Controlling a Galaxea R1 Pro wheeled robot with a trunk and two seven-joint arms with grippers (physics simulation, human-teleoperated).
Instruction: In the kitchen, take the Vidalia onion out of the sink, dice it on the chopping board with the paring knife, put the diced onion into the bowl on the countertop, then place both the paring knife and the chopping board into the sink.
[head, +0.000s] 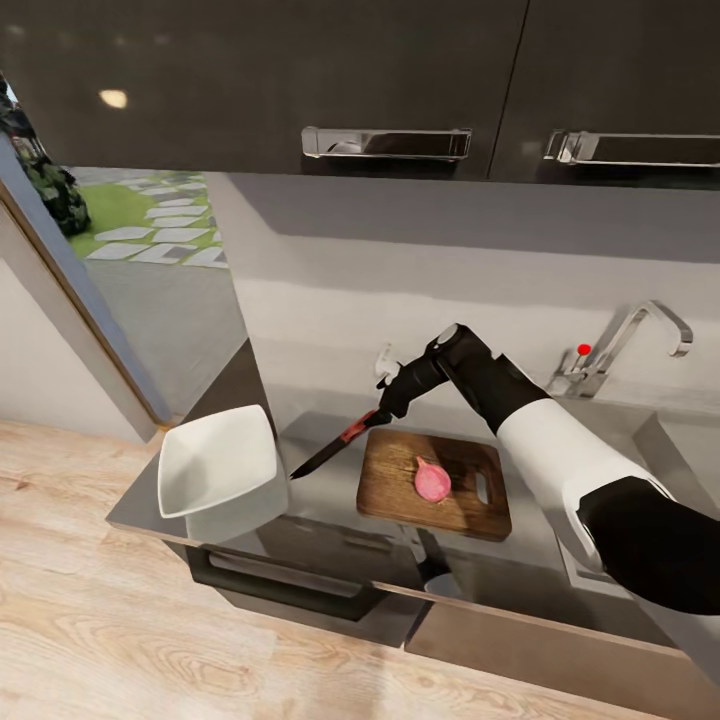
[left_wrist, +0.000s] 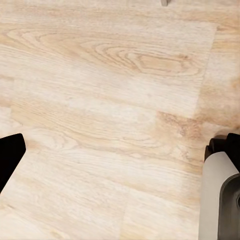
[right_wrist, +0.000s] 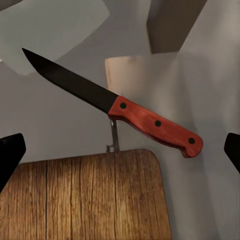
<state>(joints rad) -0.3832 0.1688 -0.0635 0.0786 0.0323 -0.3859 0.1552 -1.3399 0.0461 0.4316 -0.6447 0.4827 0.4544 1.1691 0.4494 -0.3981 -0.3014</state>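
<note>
Knife: the paring knife (head: 335, 448) sits at the centre-left of the head frame, between the bowl (head: 216, 460) and the chopping board (head: 436, 483), blade tip toward the bowl, red handle at the right gripper (head: 383, 408).
Knife up close: in the right wrist frame the paring knife (right_wrist: 120, 107) runs from upper left to centre right, over the board's corner (right_wrist: 85, 197) and the grey counter (right_wrist: 55, 125).
Right jaws: the two dark tips stand wide apart at the frame edges, well clear of the handle, so they look open; whether the knife rests on the counter or hangs just above it I cannot tell.
Left jaws: dark tips apart over the wooden floor (left_wrist: 110, 100), holding nothing.
Onion: a pinkish piece (head: 432, 479) lies at the board's middle, beside the handle slot.
Handling, knife: likely light, stiff and slim; the riveted handle is the place to grip, across its width, never the blade.
Handling, onion: probably smooth and round enough to roll or slide under the blade.
Handling, board: stiff and flat; its slot end, toward the sink (head: 690, 440), suits a later grasp.
</note>
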